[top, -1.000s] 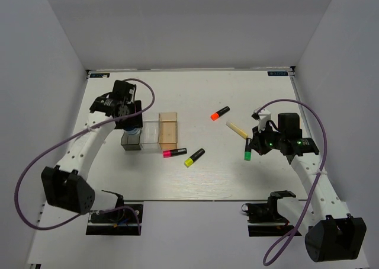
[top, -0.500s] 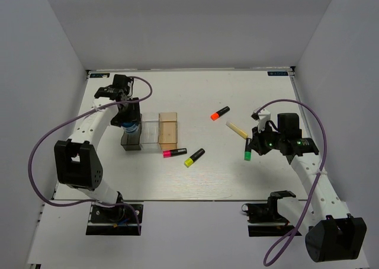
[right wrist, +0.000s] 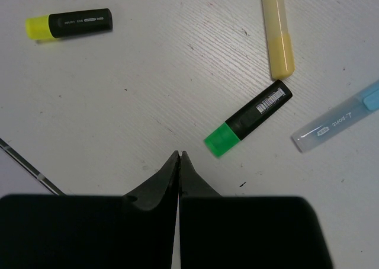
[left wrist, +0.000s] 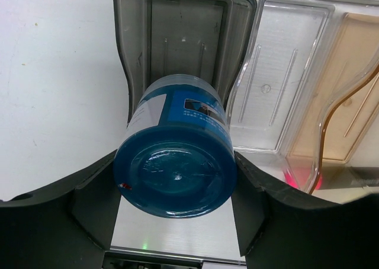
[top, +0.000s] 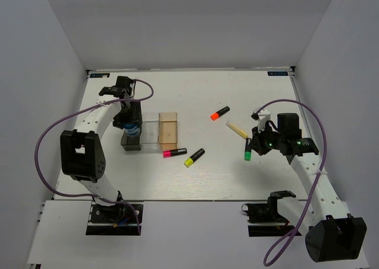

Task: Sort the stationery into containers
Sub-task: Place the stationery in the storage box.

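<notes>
Pinching the blue tub between its jaws, the left gripper [left wrist: 176, 183] hung over the grey bin [left wrist: 183, 20], while the right gripper [right wrist: 179, 156] was pressed together.

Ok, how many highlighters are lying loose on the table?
4: orange highlighter out in the middle, pink highlighter and yellow highlighter near the bins, green highlighter beside the right gripper. Others could be hidden.

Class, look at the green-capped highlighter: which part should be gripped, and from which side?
The black barrel at mid-length of the green-capped highlighter, from straight above, jaws across its narrow width: it lies flat and diagonal, both long sides free.
</notes>
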Robot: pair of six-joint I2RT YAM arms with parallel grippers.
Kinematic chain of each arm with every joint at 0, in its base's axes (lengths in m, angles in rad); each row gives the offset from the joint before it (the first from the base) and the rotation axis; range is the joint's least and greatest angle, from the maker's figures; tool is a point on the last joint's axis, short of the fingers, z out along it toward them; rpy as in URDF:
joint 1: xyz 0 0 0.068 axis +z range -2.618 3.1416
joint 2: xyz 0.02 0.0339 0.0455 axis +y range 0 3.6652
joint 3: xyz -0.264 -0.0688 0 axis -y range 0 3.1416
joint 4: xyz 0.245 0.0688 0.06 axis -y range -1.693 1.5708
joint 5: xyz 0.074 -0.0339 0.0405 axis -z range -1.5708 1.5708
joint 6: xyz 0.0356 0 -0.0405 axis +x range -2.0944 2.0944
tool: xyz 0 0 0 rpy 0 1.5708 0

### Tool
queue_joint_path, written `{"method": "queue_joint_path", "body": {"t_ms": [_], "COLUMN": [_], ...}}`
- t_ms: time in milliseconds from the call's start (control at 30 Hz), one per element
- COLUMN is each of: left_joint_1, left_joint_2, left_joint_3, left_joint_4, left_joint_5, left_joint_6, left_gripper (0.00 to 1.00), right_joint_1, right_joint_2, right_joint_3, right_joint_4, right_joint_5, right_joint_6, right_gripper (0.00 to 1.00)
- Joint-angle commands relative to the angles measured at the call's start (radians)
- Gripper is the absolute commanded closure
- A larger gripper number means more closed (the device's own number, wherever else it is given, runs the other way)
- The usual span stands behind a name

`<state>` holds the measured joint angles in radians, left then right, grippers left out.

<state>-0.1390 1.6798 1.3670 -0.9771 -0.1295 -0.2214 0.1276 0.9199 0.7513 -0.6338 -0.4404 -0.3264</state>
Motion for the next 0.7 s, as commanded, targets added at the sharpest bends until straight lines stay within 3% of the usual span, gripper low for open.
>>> {"method": "queue_joint_path", "body": {"t_ms": [0,33,200,300,333,467,667], "left_joint_1": [0.007,0.007,0.007,0.006,0.007,0.007,0.007], "left_joint_2": [-0.014,-0.014,-0.008,-0.005,-0.006,-0.005,-0.002], "left_joint_3": [-0.005,-0.011,-0.016,-0.022,-0.025,-0.023,-0.023], "left_joint_4": [0.031,0.034,0.032,0.035,0.034,0.031,0.029], "left_joint_5": [0.013,0.01,0.025,0.028,0.027,0.036,0.051], "left_joint_6": [0.007,0.005,0.002,-0.001,0.001,0.002,0.002], "left_gripper": [0.83,0.75,0.62,0.51,0.43,0.25,0.06], "right_joint_1": [0.007,0.007,0.007,0.007,0.006,0.009,0.006], "right_joint_2": [-0.001,-0.004,-0.003,-0.004,-0.006,-0.009,-0.009], "right_joint_3": [0.031,0.031,0.033,0.034,0.033,0.034,0.033], "right_joint_4": [0.0,0.002,0.0,0.0,0.0,0.0,0.002], "right_joint_5": [0.0,-0.003,-0.003,0.002,0.002,0.002,0.0], "right_joint_6": [-0.014,-0.017,-0.017,-0.019,-0.017,-0.02,-0.019], "right_gripper": [1.0,1.0,1.0,1.0,1.0,0.93,0.89]}}
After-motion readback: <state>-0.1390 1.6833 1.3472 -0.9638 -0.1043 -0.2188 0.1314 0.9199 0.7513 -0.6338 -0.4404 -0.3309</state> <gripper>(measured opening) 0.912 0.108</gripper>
